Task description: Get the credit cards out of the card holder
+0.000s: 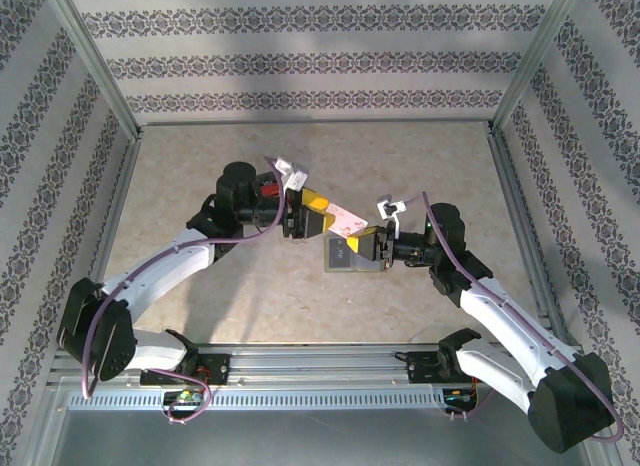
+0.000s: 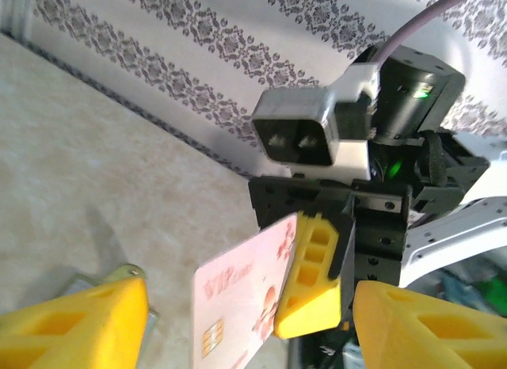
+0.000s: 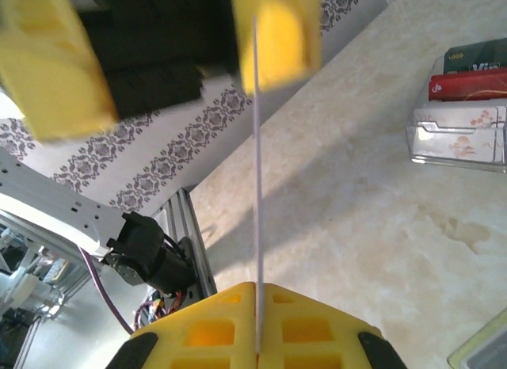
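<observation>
A pink credit card [image 1: 347,222] hangs in the air between the two grippers. My right gripper [image 3: 257,290] is shut on its near edge, so in the right wrist view the card [image 3: 257,139] is a thin edge-on line. In the left wrist view the card [image 2: 238,306] stands between the yellow fingers [image 2: 75,321] of my left gripper [image 1: 318,216], which is open and apart from it. The pale grey card holder [image 1: 338,256] lies flat on the table below the card. Other credit cards [image 3: 463,84], red, dark and pale flowered, stand in a clear plastic rack on the table.
Patterned walls enclose the beige table [image 1: 420,166] on three sides. An aluminium rail [image 1: 330,364] with the arm bases runs along the near edge. A corner of the card holder [image 3: 485,349] shows low at the right in the right wrist view.
</observation>
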Controlling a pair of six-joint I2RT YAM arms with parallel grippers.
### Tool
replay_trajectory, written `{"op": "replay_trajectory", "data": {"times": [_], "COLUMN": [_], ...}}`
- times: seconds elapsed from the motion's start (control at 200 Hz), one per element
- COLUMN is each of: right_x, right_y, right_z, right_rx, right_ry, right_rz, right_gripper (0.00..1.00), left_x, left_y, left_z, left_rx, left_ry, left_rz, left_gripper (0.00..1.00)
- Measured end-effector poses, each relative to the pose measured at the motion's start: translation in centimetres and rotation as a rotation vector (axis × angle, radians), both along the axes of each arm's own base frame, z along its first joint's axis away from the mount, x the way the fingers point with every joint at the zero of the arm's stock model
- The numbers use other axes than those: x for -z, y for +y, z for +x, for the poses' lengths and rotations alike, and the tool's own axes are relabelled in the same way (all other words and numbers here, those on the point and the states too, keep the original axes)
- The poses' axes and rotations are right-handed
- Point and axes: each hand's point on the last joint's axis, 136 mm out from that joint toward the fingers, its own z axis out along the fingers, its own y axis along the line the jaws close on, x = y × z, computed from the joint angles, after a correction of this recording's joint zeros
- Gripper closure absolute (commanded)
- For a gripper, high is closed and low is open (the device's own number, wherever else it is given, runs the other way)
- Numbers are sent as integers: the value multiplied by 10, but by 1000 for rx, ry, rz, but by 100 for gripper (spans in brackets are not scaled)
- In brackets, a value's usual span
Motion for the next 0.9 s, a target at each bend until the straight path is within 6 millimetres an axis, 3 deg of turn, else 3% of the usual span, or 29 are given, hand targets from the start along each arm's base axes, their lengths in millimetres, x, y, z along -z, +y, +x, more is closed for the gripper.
{"op": "replay_trajectory", "data": {"times": [0.16,0.24,0.555,0.899], "right_x": [0,0,10,16], "right_y": [3,6,19,22], "right_z": [-8,-14,-32,-35], "right_rx": [-40,-74,-182,-216], "right_ry": [3,5,34,42], "right_rz": [-56,-79,-151,-184], "right_gripper": [100,100,100,100], "left_x": [-47,-52,8,35], "left_y": [5,6,4,1], "left_z": [-5,-6,-18,-43], "left_rx": [24,44,207,348], "left_ry": [-121,-144,-24,-4], "left_rz": [94,154,404,525], "left_gripper": [30,32,37,53]}}
